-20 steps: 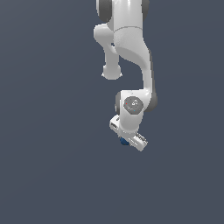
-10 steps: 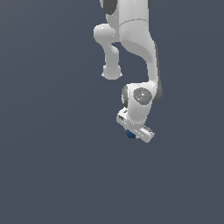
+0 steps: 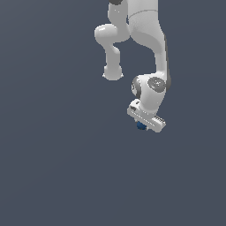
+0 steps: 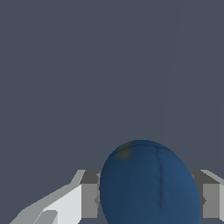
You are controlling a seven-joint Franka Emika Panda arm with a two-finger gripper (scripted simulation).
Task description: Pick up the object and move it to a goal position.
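Note:
The object (image 3: 141, 126) is a tiny dark blue rounded blob peeking out under the white gripper (image 3: 143, 125) in the exterior view. In the wrist view the object (image 4: 148, 183) fills the space between the two grey fingers (image 4: 89, 199), which press on it from both sides. The gripper is shut on the object and holds it up against the plain grey background. Most of the object is hidden by the hand in the exterior view.
The white arm (image 3: 150, 48) comes down from the upper edge of the exterior view, with its lower bend toward the exterior view's right. Only flat dark grey surroundings show elsewhere.
The gripper with the blue object in it has risen and moved toward the exterior view's right. The arm has folded upward with it.

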